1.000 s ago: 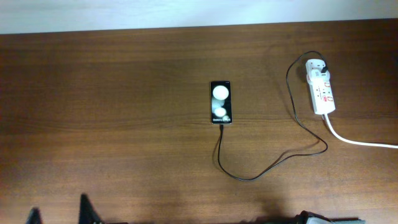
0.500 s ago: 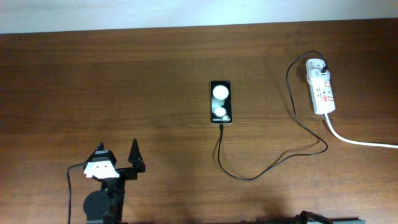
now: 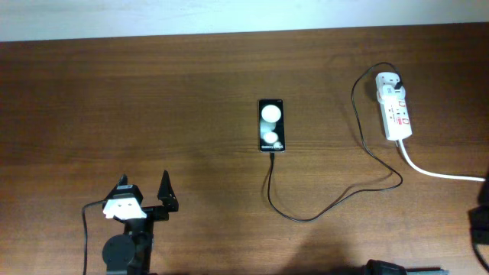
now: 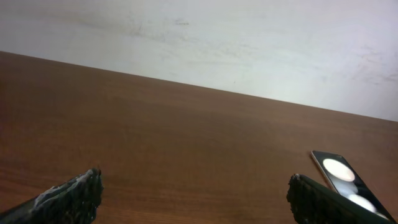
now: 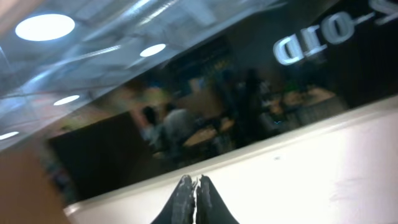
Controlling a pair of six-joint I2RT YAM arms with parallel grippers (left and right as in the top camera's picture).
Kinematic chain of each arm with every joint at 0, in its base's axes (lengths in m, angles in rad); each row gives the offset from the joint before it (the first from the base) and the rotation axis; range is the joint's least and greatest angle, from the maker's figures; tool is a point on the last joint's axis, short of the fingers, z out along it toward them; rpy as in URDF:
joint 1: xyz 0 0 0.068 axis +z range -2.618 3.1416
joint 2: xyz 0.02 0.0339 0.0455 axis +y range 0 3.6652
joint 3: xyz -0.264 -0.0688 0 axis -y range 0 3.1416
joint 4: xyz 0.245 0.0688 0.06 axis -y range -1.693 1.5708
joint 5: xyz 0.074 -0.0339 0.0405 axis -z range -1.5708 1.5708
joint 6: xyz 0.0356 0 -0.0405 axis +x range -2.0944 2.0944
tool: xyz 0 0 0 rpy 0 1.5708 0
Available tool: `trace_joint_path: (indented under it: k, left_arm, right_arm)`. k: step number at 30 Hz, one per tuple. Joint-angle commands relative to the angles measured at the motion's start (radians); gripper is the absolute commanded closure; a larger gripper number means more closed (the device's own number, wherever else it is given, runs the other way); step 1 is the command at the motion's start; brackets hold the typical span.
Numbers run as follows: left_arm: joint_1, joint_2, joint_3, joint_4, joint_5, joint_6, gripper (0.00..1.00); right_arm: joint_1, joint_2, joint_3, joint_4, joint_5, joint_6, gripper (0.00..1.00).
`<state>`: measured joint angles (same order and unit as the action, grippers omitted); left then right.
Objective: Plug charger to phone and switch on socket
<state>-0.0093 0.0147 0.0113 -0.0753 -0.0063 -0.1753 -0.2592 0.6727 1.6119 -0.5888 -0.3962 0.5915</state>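
The phone (image 3: 273,125) lies flat at the table's middle, its two white patches facing up; it also shows at the right edge of the left wrist view (image 4: 344,179). The charger (image 3: 306,219) runs from the phone's near end in a loop to its black plug (image 3: 399,80) in the far end of the socket (image 3: 394,114). My left gripper (image 3: 144,191) is open and empty at the front left, far from the phone; its fingers (image 4: 196,190) are spread wide. My right gripper (image 5: 196,186) is shut and empty, pointing up at a wall.
The socket's thick white cord (image 3: 439,173) runs off to the right edge. A dark part of my right arm (image 3: 480,221) shows at the table's right edge. A white wall (image 4: 199,37) stands behind the table.
My left arm came down into view at the front left and then held still. A dark part of the right arm has appeared at the right edge. Phone, charger and socket have not moved.
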Motion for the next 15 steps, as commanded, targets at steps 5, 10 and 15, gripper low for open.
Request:
trace_joint_path:
  k: [5, 10, 15]
  left_arm:
    - [-0.003, -0.010, -0.002, -0.006, 0.011, 0.010, 0.01]
    - [-0.003, -0.009, -0.002, -0.007, 0.011, 0.010, 0.01]
    - [-0.003, -0.009, -0.002, -0.007, 0.011, 0.010, 0.01]
  right_arm:
    - [0.078, -0.067, -0.039, 0.055, -0.013, -0.008, 0.95]
    - [0.084, -0.290, -0.141, 0.118, 0.015, -0.027, 0.96]
    - [0.160, -0.354, -0.166, 0.144, 0.015, -0.037, 0.96]
